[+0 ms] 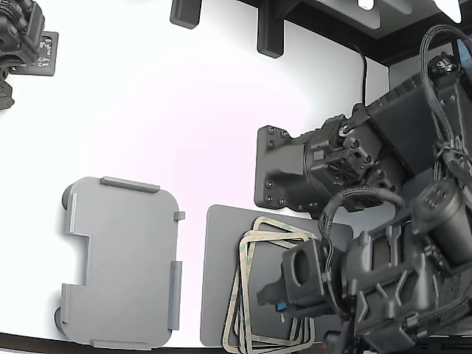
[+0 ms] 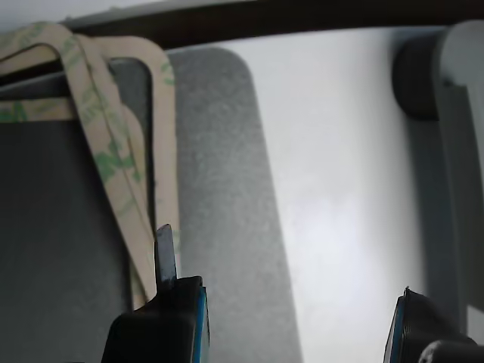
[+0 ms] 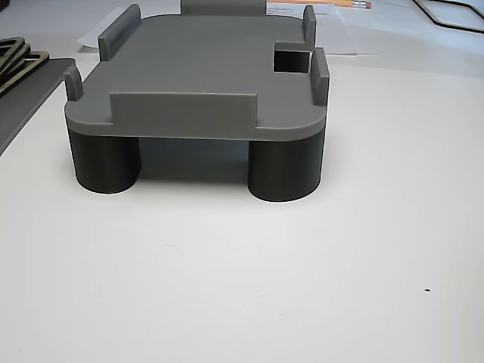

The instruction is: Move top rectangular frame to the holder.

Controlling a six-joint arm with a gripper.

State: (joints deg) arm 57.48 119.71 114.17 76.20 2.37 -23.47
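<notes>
A white table fills most of the exterior view, bright and bare under a soft glare. The holder sits on it toward that view's left, a light grey tray with raised tabs along its edges, a stepped notch on one side and dark round feet showing at its corners. The other view shows the holder from low down, standing on its round feet, nothing lying on its top.

To the exterior view's right of the holder, apart from it, lies a darker flat grey mat. On the mat rests a fanned stack of three thin beige frames, and the top frame lies uppermost, skewed against the two beneath. The arm's dark body covers the stack's right part.

The gripper hangs over the stack, its jaws spread wide. In the wrist view the gripper shows one finger with a thin tip over the beige frame edge, the other finger off over the white table near the holder's foot. I cannot tell whether the tip touches the frame. Nothing is pinched.

Dark brackets stand at the table's far edge, and a second dark device sits in the exterior view's upper left corner.
</notes>
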